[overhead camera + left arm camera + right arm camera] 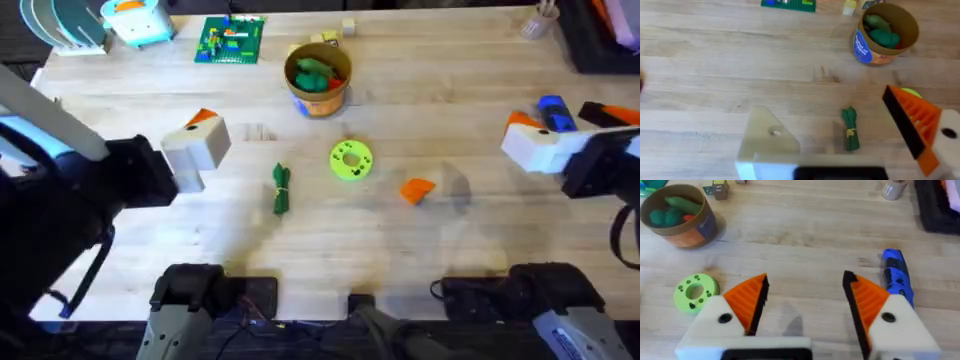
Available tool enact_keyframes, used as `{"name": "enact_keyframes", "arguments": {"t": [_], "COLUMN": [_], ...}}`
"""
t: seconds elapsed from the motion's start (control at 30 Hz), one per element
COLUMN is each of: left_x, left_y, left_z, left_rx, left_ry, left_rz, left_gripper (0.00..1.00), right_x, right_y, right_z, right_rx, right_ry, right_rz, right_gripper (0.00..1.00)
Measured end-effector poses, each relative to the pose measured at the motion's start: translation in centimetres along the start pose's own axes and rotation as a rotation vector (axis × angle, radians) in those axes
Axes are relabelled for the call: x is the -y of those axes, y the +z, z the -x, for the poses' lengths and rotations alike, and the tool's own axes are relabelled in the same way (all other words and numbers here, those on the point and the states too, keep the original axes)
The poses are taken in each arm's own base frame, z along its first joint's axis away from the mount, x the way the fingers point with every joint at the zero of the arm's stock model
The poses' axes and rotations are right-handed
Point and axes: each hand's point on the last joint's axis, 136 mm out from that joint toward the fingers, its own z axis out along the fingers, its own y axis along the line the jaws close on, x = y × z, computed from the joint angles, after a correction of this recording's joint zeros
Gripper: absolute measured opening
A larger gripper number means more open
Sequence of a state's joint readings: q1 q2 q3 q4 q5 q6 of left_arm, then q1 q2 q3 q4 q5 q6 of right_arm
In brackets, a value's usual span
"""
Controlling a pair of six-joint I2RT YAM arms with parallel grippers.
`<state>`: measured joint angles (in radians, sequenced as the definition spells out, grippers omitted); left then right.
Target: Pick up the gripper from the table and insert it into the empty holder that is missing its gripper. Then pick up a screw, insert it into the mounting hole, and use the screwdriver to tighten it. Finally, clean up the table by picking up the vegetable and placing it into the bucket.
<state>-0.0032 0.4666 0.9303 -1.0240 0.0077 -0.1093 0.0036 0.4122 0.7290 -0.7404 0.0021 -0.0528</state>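
The orange gripper wedge (418, 189) lies on the table, right of centre. My left gripper (205, 135) (827, 107) hovers open at the left. One of its fingers is the plain white holder (767, 135) with no pad, and the other finger carries an orange pad (915, 122). The dark green vegetable (281, 188) (850, 129) lies just beyond it. My right gripper (548, 130) (805, 280) is open at the right, next to the blue screwdriver (555, 112) (896, 275). The orange bucket (318, 78) (885, 32) (677, 215) stands at the back with green toys inside. The screw is out of view.
A lime green disc (351, 160) (695, 291) with holes sits between the vegetable and the wedge. A green brick plate (230, 40) and small blocks (335, 35) lie at the back. A black tray (600, 40) fills the back right corner.
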Motion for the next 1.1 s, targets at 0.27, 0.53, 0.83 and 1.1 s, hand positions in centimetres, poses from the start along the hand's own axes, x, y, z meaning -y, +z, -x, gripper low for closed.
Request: {"name": "enact_keyframes", "arguments": {"t": [0.27,0.53,0.83,1.1], "left_x": [1.6,3.2,4.4,6.4], "left_y": [0.0,3.4,3.8,4.4], "left_z": [-2.5,-7.9,-9.5,-6.0], "left_rx": [-0.125,-0.353,-0.416,-0.273], "left_ry": [-0.012,-0.154,-0.209,-0.165], "left_rz": [-0.097,-0.176,-0.218,-0.325], "left_gripper": [0.995,0.986,0.059,0.993], "right_x": [0.0,0.0,0.0,0.0], "right_y": [-0.1,-0.1,-0.1,-0.1], "right_z": [0.1,0.1,0.1,0.1], "right_rx": [0.002,0.001,0.001,0.001], "right_ry": [0.000,0.000,0.000,0.000], "right_rz": [0.000,0.000,0.000,0.000], "right_gripper": [0.915,0.915,0.915,0.915]}}
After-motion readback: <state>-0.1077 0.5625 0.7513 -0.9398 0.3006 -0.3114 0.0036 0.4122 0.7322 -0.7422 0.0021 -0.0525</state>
